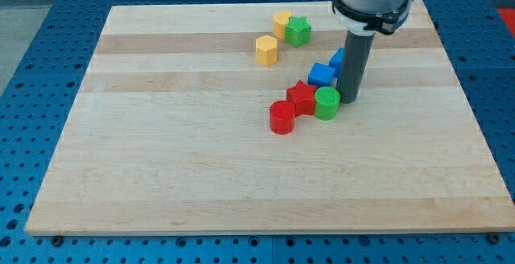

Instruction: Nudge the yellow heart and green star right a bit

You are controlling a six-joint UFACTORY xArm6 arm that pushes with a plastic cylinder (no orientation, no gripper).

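The yellow heart [282,22] and the green star [298,31] sit touching each other near the view's top, on the wooden board [161,135]. My tip [348,100] rests on the board lower down and to the right of them, just right of a green cylinder [327,103]. The rod stands well apart from the heart and star. The rod hides part of a blue block [337,58] behind it.
A yellow hexagon block [266,50] lies left below the heart. A blue cube [322,75], a red star-like block [302,96] and a red cylinder [282,117] form a cluster with the green cylinder, left of my tip.
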